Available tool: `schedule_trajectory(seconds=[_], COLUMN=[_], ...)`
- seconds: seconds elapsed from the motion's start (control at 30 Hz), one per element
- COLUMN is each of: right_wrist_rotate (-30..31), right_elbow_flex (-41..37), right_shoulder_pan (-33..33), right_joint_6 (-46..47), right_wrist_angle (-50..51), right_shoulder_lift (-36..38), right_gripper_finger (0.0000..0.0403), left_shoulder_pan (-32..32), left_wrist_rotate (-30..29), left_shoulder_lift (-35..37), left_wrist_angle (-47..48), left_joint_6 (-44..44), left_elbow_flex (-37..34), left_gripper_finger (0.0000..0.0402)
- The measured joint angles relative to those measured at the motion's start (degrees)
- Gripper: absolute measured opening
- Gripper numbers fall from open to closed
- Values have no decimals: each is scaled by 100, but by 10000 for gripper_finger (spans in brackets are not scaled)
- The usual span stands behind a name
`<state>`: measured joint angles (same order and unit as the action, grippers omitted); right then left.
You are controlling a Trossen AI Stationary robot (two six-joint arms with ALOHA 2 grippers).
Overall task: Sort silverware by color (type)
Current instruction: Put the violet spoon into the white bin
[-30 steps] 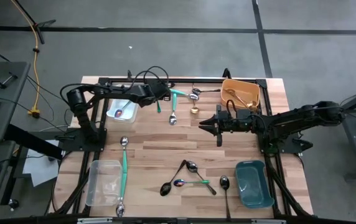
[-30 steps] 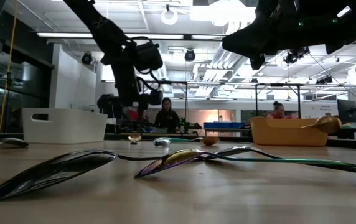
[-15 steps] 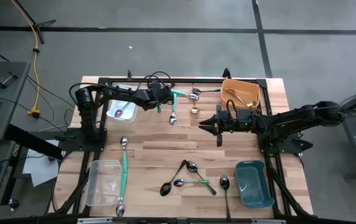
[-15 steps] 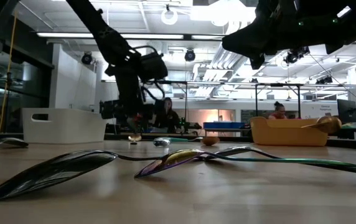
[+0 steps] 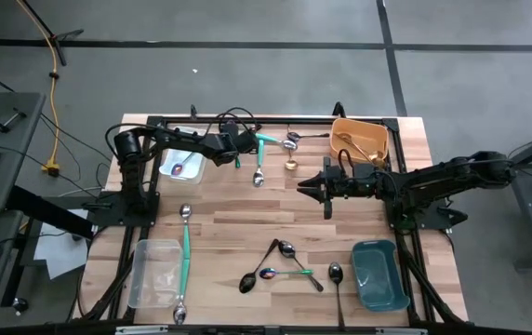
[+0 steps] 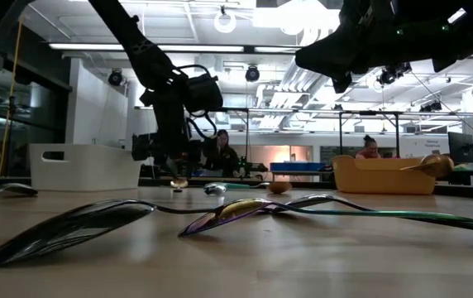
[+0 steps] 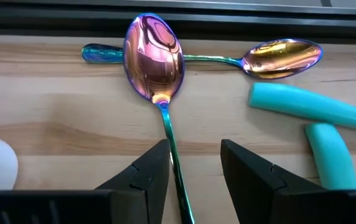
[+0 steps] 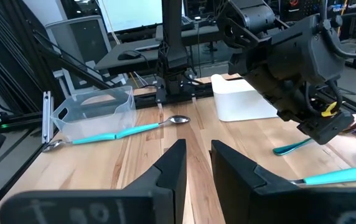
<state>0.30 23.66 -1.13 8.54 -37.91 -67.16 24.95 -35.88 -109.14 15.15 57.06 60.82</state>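
1. A pale wood-plank table on a black frame stands on a grey concrete floor, seen from straight above.
2. Four bins sit toward its corners: a white bin far left, a clear bin near left, an orange bin far right and a teal bin near right.
3. The left gripper hangs low over the table's far edge, beside the white bin, its fingers parted on either side of the handle of an iridescent spoon; whether they actually press on it cannot be told.
4. That spoon's bowl lies across a second iridescent spoon, and two teal handles rest just beside them.
5. The right gripper waits above mid-table, left of the orange bin, fingers a narrow gap apart and holding nothing.
6. Gold pieces lie in the orange bin, and one iridescent piece sits in the white bin.
7. Two teal-handled spoons lie end to end beside the clear bin.
8. A tangle of black spoons, with one iridescent piece among them, lies near the front edge, left of the teal bin.
9. At table height, the room behind shows white walls, ceiling strip lights and two seated people at distant benches.
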Motion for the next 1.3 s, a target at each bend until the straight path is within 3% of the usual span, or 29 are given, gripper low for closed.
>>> schedule_trajectory(seconds=[0.67,0.8,1.03,1.3], right_wrist_rotate=[0,-1,-2,-2], right_elbow_flex=[0,0,0,0], right_shoulder_pan=[-2,-2,-2,-2], right_joint_6=[0,0,0,0], right_wrist_angle=[0,0,0,1], right_shoulder_lift=[0,0,0,0], right_gripper_finger=[69,69,69,69], left_shoulder_pan=[-7,-2,-20,-17], left_wrist_rotate=[-75,-86,-149,-39], left_shoulder_lift=[-498,-511,-527,-420], left_wrist_angle=[-112,-138,-194,-134], left_joint_6=[136,133,-44,-391], left_elbow_flex=[20,17,13,0], left_gripper_finger=[134,106,13,8])
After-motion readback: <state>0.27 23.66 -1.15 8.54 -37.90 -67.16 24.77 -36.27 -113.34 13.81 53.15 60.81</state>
